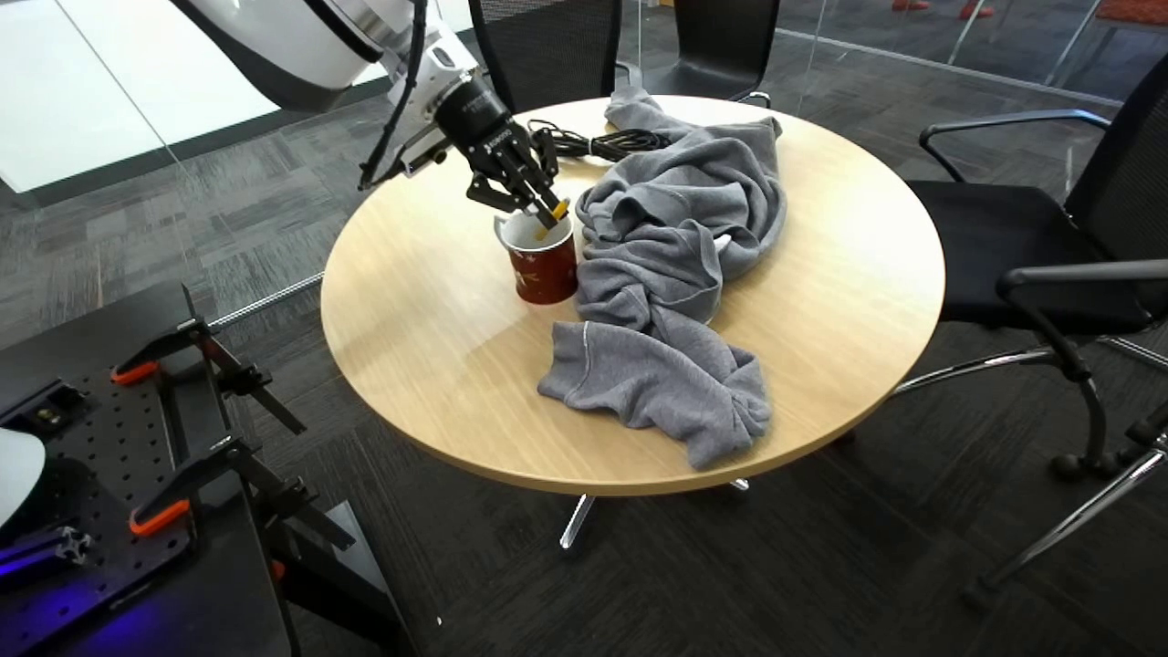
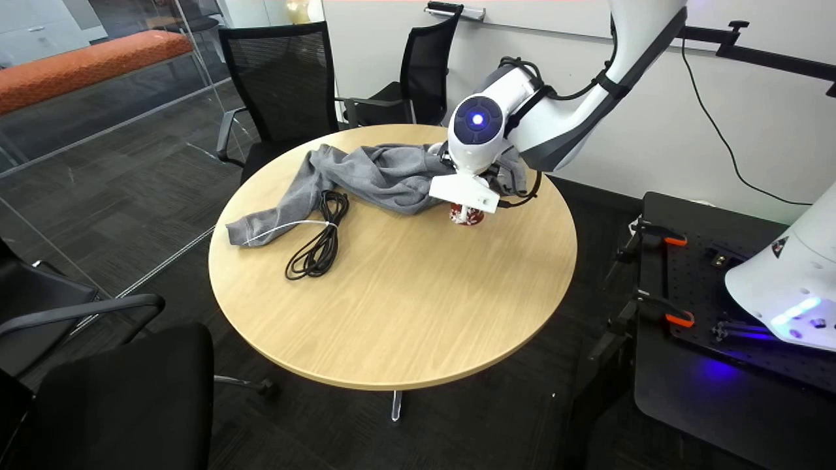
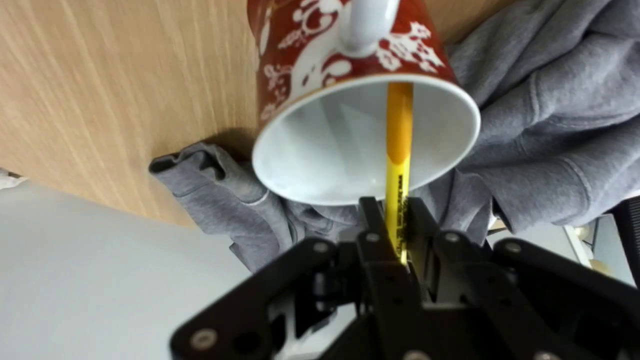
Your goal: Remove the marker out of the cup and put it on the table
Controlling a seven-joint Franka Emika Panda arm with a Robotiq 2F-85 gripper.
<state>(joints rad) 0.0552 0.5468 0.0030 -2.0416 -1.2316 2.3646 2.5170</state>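
Observation:
The cup [image 1: 546,276] is a dark red mug with a white inside, standing upright on the round light wood table [image 1: 429,365]. It also shows in the wrist view [image 3: 280,60] and partly behind the arm in an exterior view [image 2: 465,217]. The orange-yellow marker [image 3: 398,150] has its orange end inside the cup and its yellow end above the rim. My gripper [image 3: 392,215] is shut on the yellow end, just outside the cup's mouth. In an exterior view the gripper [image 1: 552,212] is just above the rim. The marker's lower tip is hidden inside the cup.
A crumpled grey sweatshirt [image 1: 680,205] lies close beside the cup. A coiled black cable [image 2: 318,245] lies near the table's edge. Dark office chairs [image 2: 281,91] stand around the table. The robot's black base bench [image 2: 692,313] stands beside it.

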